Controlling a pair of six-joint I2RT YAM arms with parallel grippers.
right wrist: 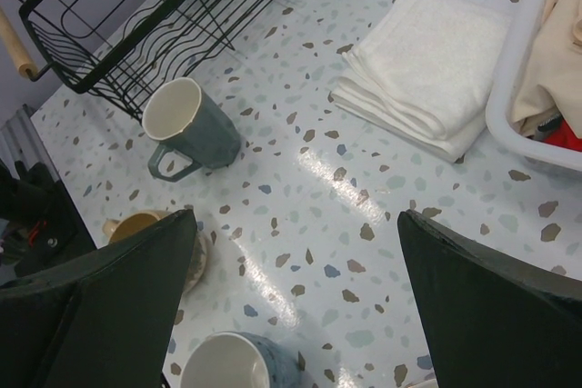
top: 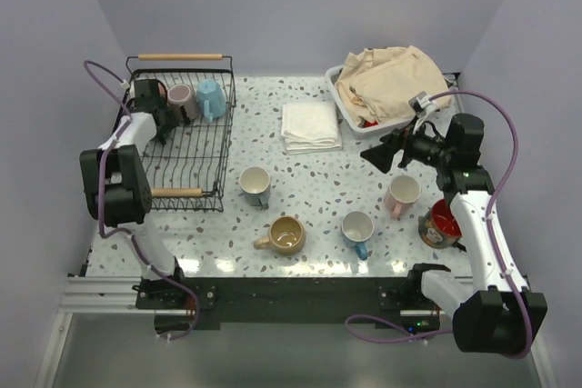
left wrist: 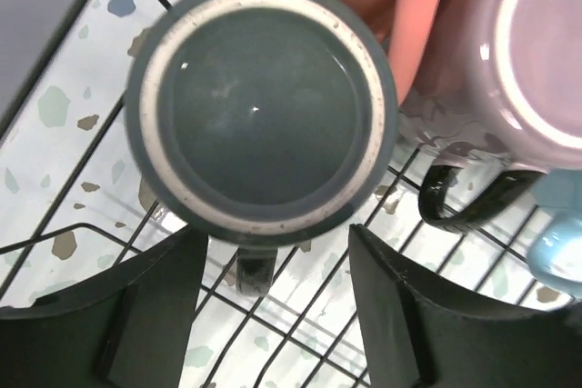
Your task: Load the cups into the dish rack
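Note:
The black wire dish rack stands at the far left. It holds a dark grey mug, a mauve mug and a light blue mug. My left gripper is open just above the dark mug. In the left wrist view that mug sits bottom-up just beyond my open left gripper, with the mauve mug to its right. On the table stand a grey-teal mug, tan mug, white blue-handled mug, pale pink mug and red-lined dark mug. My right gripper hangs open and empty above the table.
A folded white towel lies at the back centre. A white tub with beige cloth stands at the back right. In the right wrist view, the grey-teal mug stands beside the rack's corner.

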